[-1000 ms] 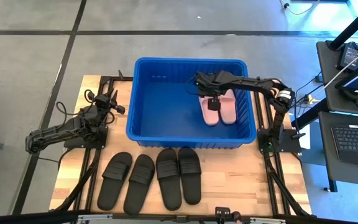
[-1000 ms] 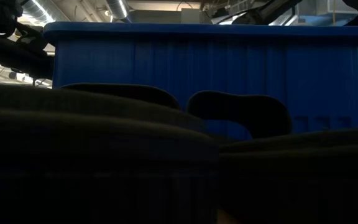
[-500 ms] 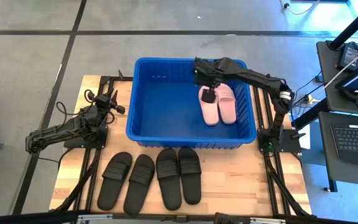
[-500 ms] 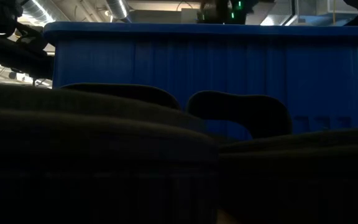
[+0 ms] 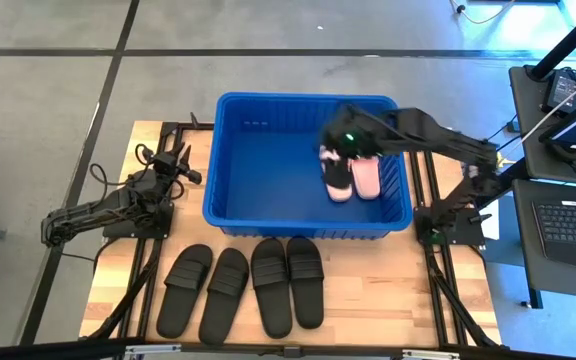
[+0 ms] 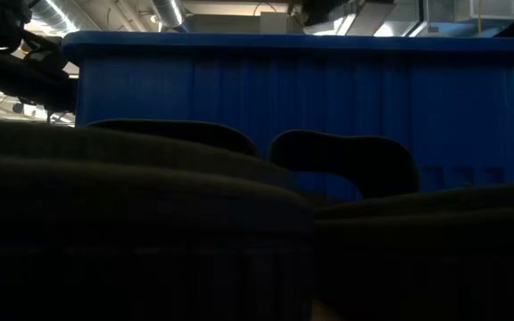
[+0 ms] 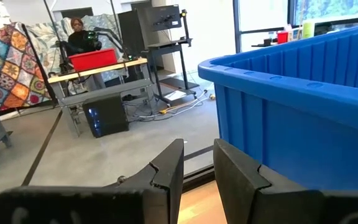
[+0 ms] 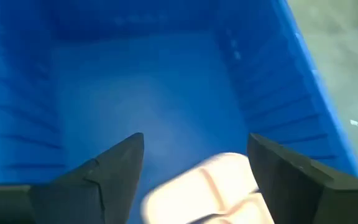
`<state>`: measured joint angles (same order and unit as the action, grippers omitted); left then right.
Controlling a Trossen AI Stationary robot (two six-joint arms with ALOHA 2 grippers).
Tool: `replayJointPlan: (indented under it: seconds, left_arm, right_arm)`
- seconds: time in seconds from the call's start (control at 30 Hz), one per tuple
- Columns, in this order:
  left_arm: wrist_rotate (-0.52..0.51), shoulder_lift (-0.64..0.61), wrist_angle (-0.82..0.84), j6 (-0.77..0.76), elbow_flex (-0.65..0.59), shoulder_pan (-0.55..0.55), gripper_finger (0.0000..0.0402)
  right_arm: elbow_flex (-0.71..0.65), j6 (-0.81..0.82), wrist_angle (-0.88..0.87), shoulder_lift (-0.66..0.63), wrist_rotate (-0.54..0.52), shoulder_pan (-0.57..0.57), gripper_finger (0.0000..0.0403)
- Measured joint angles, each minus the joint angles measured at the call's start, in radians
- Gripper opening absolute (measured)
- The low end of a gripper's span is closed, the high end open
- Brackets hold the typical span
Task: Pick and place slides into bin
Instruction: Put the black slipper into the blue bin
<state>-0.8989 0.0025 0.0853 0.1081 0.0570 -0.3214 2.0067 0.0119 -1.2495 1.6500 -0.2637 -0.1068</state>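
Two pale pink slides lie side by side on the floor of the blue bin, at its right end. My right gripper hangs open above them, slanting down, with nothing between its fingers. Both pink slides show below it. Several black slides lie sole-down in a row on the wooden table, in front of the bin. They fill the low view's foreground. My left gripper waits level at the table's left, beside the bin's outer wall. Its fingers stand a narrow gap apart, holding nothing.
The bin takes up the table's far middle, and its walls stand higher than the black slides. Bare wood lies at the left and right of the row of slides. A desk with a laptop stands off the table's right side.
My right gripper has risen from low over the pink slides to well above the bin's floor, swinging a little toward the table's right and turning at the wrist. It has stayed open. The pink slides lie where they were.
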Motion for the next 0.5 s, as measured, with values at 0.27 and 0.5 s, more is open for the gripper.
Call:
replayJointPlan:
  seconds: [0.27,0.5]
  left_arm:
    - [0.0,0.0,-0.003,0.004,0.0,0.0,0.0082]
    - [0.0,0.0,-0.003,0.006,0.0,0.0,0.0082]
  right_arm:
    - [-0.05,0.191,0.071,-0.089,-0.004,0.262,0.0284]
    - [-0.05,0.2,0.178,-0.051,-0.004,0.429,0.0284]
